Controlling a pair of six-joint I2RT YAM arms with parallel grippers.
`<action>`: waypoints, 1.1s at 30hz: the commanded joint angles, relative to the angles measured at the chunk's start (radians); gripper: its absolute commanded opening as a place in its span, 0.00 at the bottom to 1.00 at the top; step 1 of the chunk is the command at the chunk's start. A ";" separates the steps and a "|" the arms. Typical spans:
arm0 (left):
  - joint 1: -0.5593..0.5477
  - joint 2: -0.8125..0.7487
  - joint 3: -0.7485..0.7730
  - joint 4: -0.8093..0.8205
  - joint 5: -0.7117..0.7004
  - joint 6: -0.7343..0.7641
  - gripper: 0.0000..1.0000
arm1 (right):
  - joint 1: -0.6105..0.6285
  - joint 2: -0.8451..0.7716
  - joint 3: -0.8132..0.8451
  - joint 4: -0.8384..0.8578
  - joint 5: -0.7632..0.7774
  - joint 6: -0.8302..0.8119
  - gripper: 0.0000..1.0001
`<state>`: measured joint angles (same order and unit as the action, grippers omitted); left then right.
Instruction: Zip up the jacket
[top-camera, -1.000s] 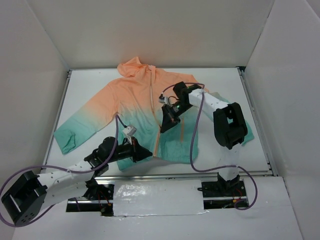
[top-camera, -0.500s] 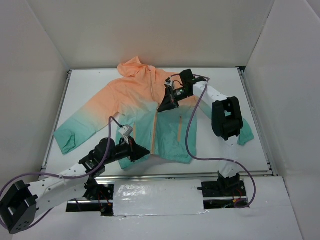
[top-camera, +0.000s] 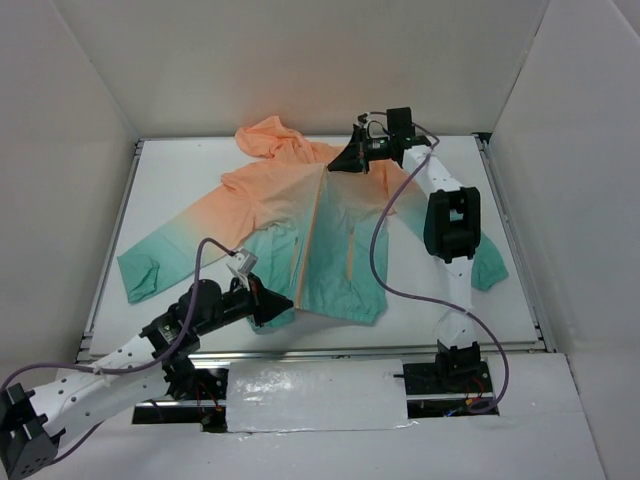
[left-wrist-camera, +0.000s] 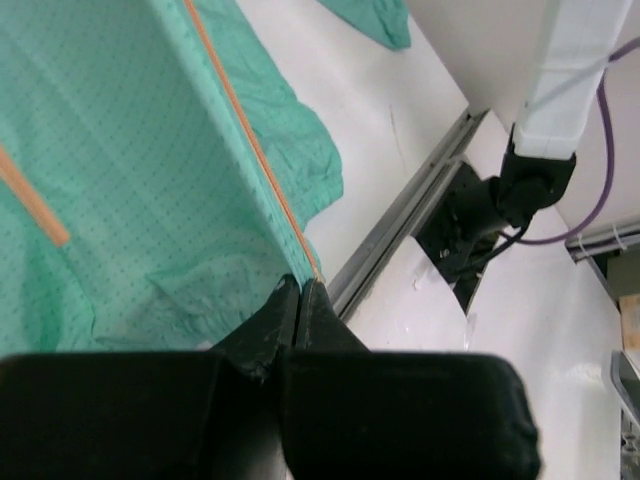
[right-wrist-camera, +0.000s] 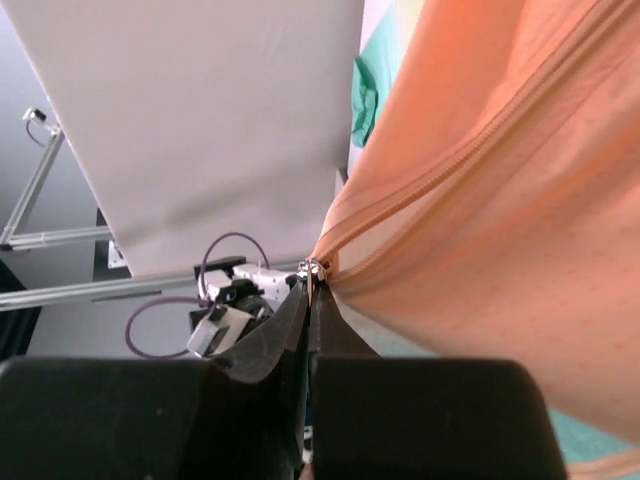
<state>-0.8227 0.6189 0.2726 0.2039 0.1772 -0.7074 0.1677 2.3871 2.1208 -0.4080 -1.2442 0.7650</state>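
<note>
The jacket (top-camera: 290, 215) lies spread on the white table, orange at the hood end and teal at the hem, its pale front zipper (top-camera: 312, 235) running down the middle. My left gripper (top-camera: 283, 310) is shut on the teal hem (left-wrist-camera: 300, 262) at the zipper's lower end, near the table's front edge. My right gripper (top-camera: 337, 166) is shut on the small metal zipper pull (right-wrist-camera: 312, 269) high on the orange chest, close to the hood. The fabric (right-wrist-camera: 500, 200) is pulled taut from the pull.
White walls close in the table on three sides. A metal rail (top-camera: 330, 350) runs along the front edge. The right arm's upper link (top-camera: 450, 225) lies over the jacket's right sleeve. Purple cables (top-camera: 378, 260) trail over the right half of the jacket.
My right gripper has travelled up the zipper from mid-chest to near the hood, drawing the front together. The left gripper kept its hold on the hem and shifted slightly left and up.
</note>
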 joint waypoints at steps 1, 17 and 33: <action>-0.056 -0.054 0.049 -0.300 0.133 -0.024 0.00 | -0.094 -0.044 -0.029 0.216 0.131 0.019 0.00; -0.027 0.256 0.533 -0.398 -0.355 0.006 0.99 | 0.207 -0.499 -0.476 -0.367 0.465 -0.679 0.00; 0.134 0.515 0.514 -0.069 -0.105 0.189 0.83 | 0.282 -0.674 -0.590 -0.344 0.362 -0.669 0.00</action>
<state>-0.6914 1.1164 0.7933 0.0315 0.0090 -0.5728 0.4385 1.7695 1.5192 -0.7574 -0.8284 0.0952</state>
